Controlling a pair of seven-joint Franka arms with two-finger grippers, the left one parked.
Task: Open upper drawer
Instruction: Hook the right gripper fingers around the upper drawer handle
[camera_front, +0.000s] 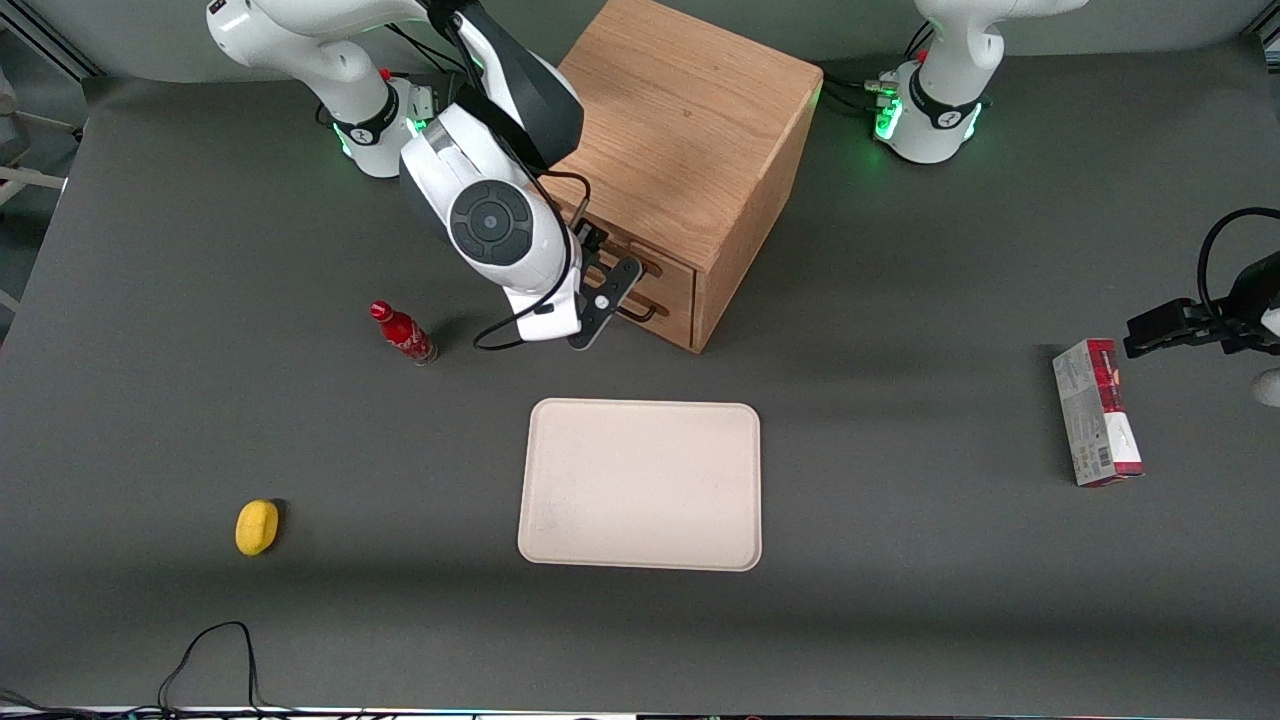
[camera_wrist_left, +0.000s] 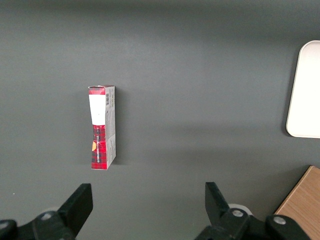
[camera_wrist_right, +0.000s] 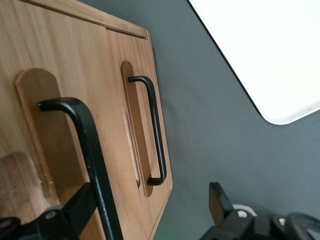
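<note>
The oak cabinet (camera_front: 690, 150) stands at the back of the table. Its upper drawer (camera_front: 652, 262) sits flush and closed, above the lower drawer (camera_front: 668, 303). In the right wrist view the upper drawer's long black wire handle (camera_wrist_right: 92, 160) is close by, and the lower drawer's like handle (camera_wrist_right: 156, 130) is farther off. My right gripper (camera_front: 603, 292) is open in front of the drawers. In the wrist view the gripper (camera_wrist_right: 148, 200) has the upper handle between its fingers, right beside one finger (camera_wrist_right: 75, 210). The other finger (camera_wrist_right: 219, 202) is well apart from it.
A cream tray (camera_front: 640, 485) lies nearer the front camera than the cabinet. A small red bottle (camera_front: 403, 334) stands beside the gripper, toward the working arm's end. A yellow object (camera_front: 257, 526) lies nearer the camera. A red and grey box (camera_front: 1096, 412) lies toward the parked arm's end.
</note>
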